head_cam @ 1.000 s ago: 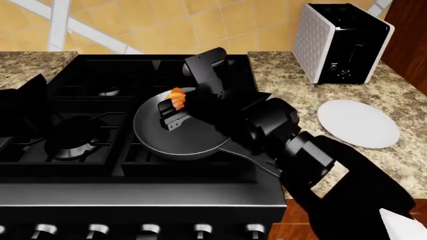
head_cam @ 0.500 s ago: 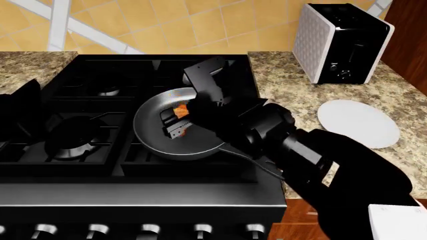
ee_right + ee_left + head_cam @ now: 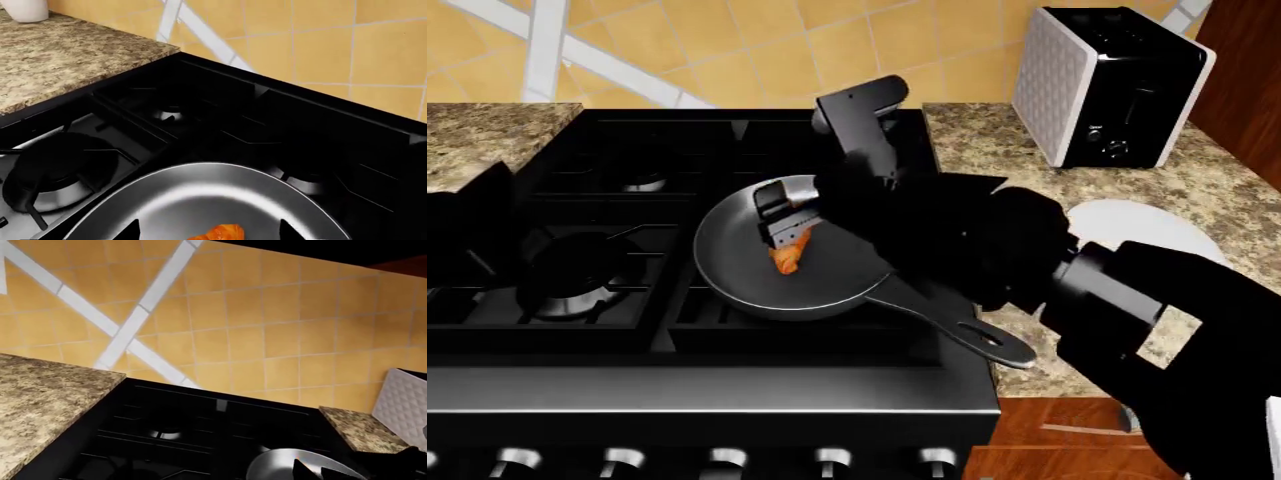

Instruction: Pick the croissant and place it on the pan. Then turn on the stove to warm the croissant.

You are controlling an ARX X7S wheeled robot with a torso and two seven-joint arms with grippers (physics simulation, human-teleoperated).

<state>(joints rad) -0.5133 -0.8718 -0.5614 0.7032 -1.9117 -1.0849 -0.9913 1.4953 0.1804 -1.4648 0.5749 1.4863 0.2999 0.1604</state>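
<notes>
One croissant (image 3: pixel 789 256) lies in the one pan (image 3: pixel 737 275); right gripper (image 3: pixel 785 222) jaws spread above it; left jaws unseen.

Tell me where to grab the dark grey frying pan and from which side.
Grip the dark grey metal frying pan by its long handle, which juts toward the front right, past the black stove's edge. Likely best from above: the handle lies low and level, clear of the small orange croissant.

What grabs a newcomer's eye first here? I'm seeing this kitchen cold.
The orange croissant lying in the grey pan on the black stove stands out, with the right pincer open just above it. At the right, a white toaster and white plate sit on the speckled counter.
</notes>
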